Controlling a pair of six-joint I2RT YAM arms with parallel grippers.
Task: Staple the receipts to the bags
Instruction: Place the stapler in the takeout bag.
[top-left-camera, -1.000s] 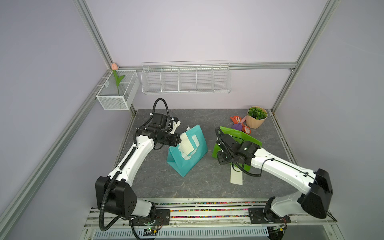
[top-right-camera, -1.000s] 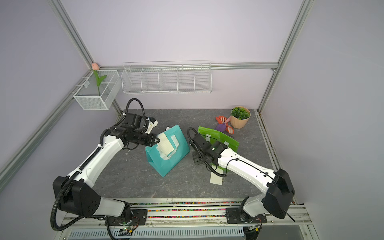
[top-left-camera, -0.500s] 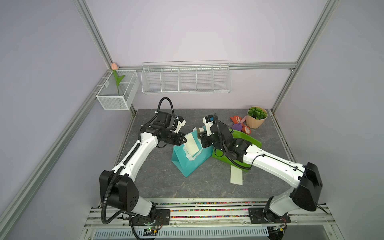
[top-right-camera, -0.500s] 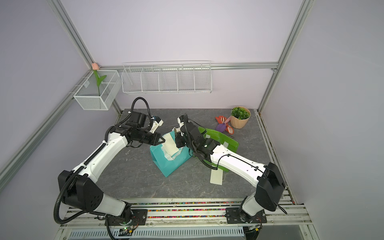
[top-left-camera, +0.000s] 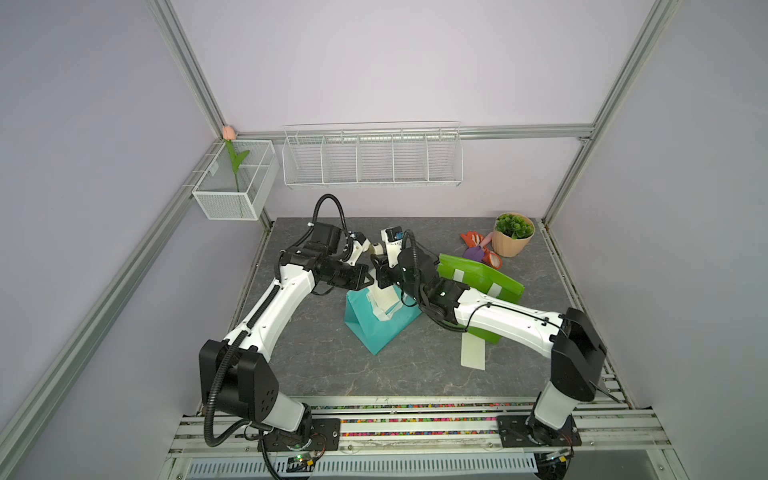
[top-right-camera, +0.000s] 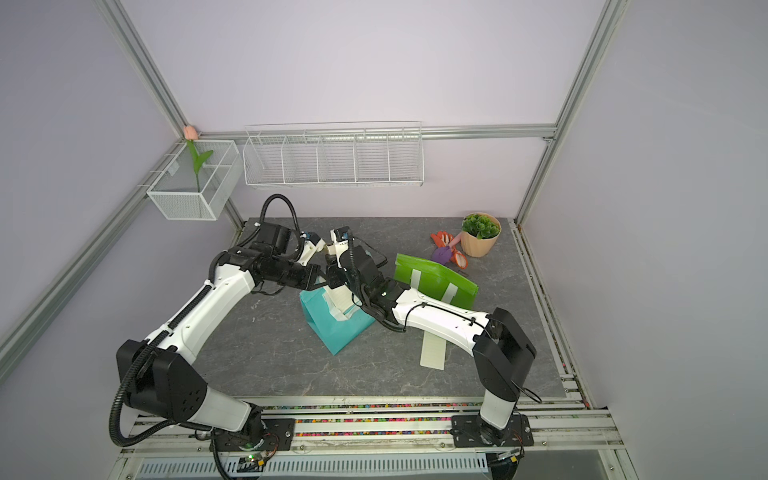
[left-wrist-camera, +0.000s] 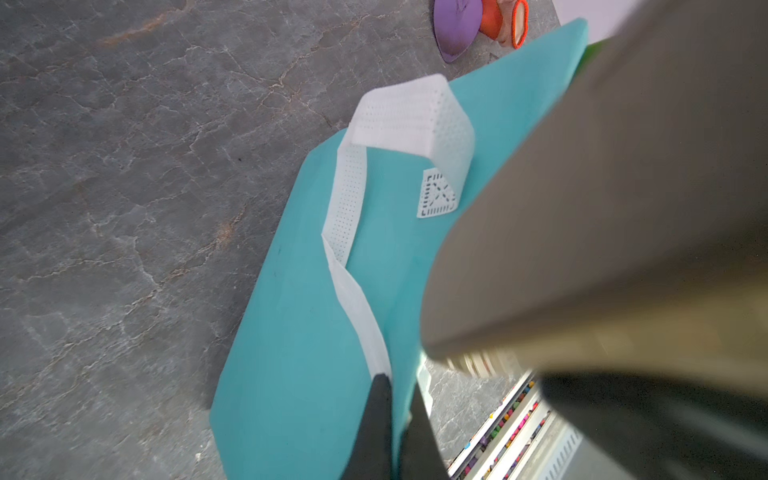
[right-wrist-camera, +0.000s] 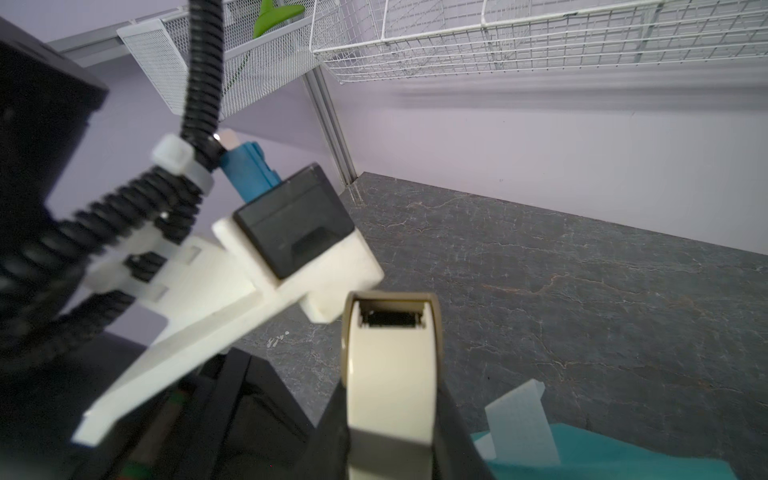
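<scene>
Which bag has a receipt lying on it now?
The teal bag, receipt resting on it; the other receipt lies on the table at the green bag's edge.

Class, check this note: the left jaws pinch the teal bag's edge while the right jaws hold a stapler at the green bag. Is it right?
Not quite. The stapler in the right jaws is at the teal bag, not the green bag; both top views show this, and the right wrist view shows teal beside it. The left jaws do pinch the teal bag's edge.
</scene>
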